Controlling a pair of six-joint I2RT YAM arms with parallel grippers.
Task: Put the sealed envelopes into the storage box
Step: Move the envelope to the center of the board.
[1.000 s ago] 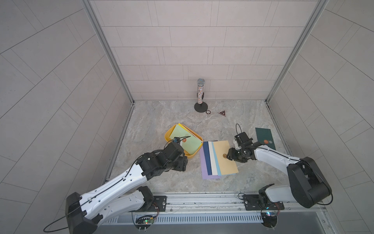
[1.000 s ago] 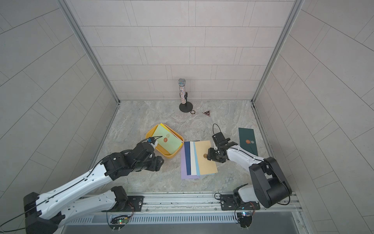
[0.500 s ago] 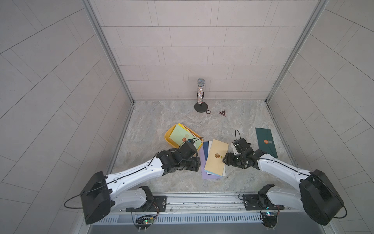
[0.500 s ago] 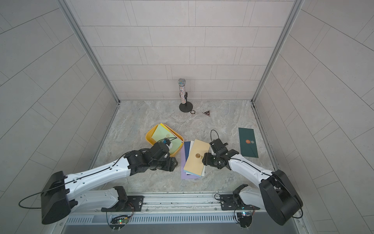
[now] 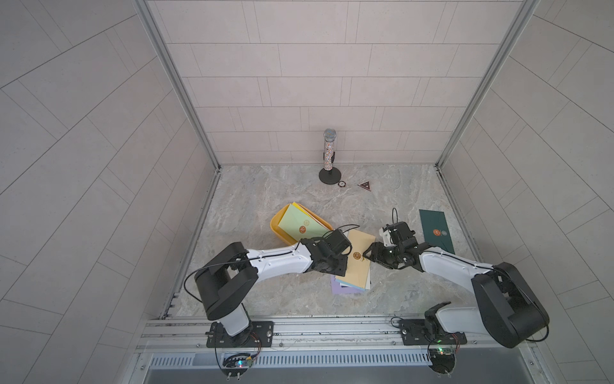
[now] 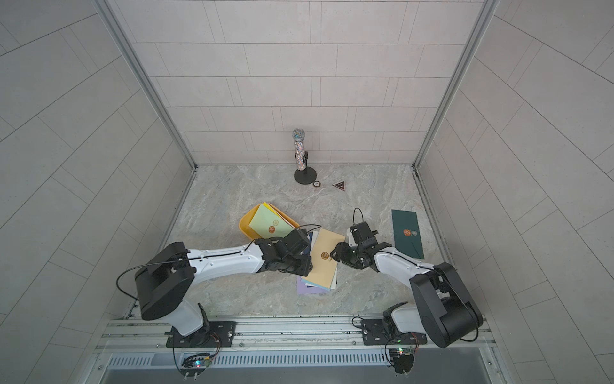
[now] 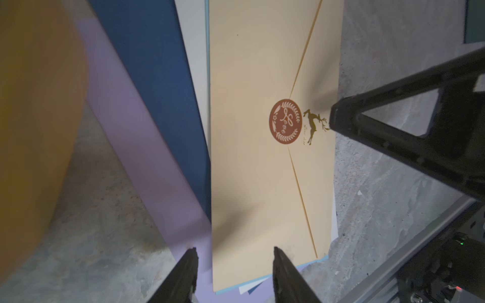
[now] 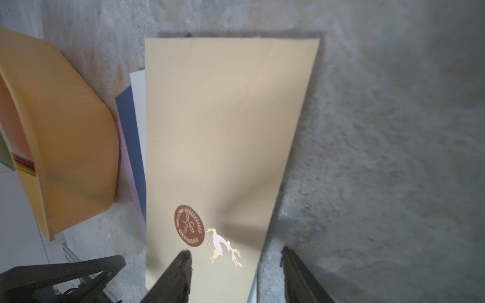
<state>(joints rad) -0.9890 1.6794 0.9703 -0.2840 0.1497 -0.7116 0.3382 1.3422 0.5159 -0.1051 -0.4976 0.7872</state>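
Observation:
A cream envelope [image 5: 358, 242] [image 6: 327, 246] with a brown seal lies askew on a stack of envelopes: lilac [image 7: 136, 131], navy [image 7: 157, 78], white and light blue. My left gripper [image 5: 342, 266] [image 7: 235, 251] is open astride its left long edge, one finger over the lilac sheet. My right gripper [image 5: 365, 256] [image 8: 235, 254] is open at the right long edge, with one finger [image 8: 183, 262] on the cream paper beside the seal and its mate over the floor. The yellow storage box [image 5: 277, 226] [image 8: 65, 157] holds a light green envelope [image 5: 295, 221] on others. A dark green envelope [image 5: 436, 229] lies alone at the right.
A glittery microphone on a round black stand [image 5: 329, 156] is at the back wall, with a small round chip [image 5: 341, 183] and a dark triangular piece [image 5: 365, 185] beside it. Tiled walls close in three sides. A metal rail [image 5: 332, 329] runs along the front.
The cream envelope has slid left and turned, covering most of the fanned stack, with the right gripper moving along. The left arm swung from the storage box to the stack and its jaws narrowed.

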